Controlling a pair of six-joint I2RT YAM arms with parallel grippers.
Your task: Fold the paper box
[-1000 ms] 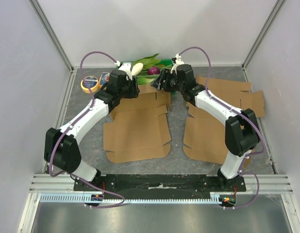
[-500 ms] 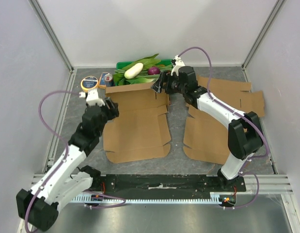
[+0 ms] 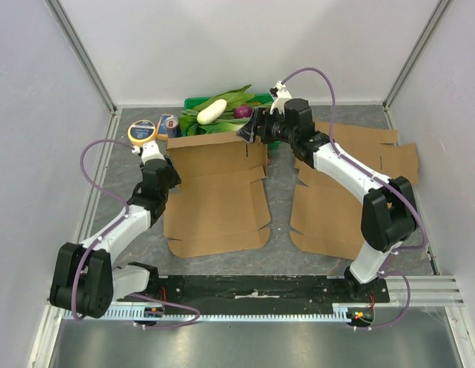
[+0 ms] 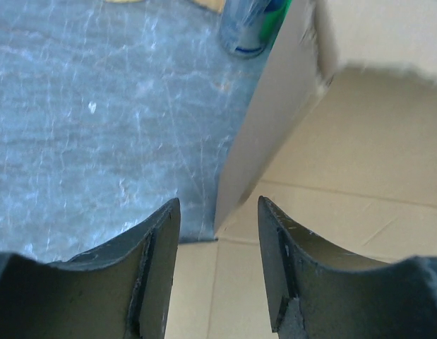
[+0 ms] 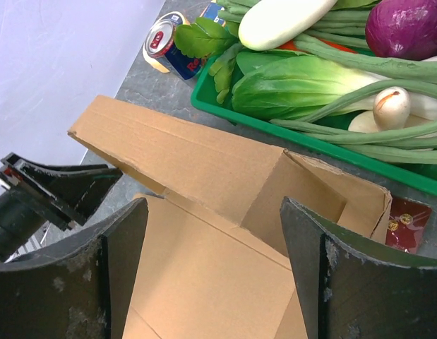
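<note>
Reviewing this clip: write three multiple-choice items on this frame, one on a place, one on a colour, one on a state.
1. Where is the green tray? A) behind the cardboard box, at the far edge; B) by the arm bases; C) on top of the box.
2. The round vegetable in the tray is: A) orange; B) purple; C) black.
3. The right claw is: A) shut on a flap; B) open, holding nothing; C) shut, empty.
Key: 1 A, it sits past the box's raised rear flap; 2 B, its skin is purple; 3 B, its fingers stand wide apart, touching nothing.
</note>
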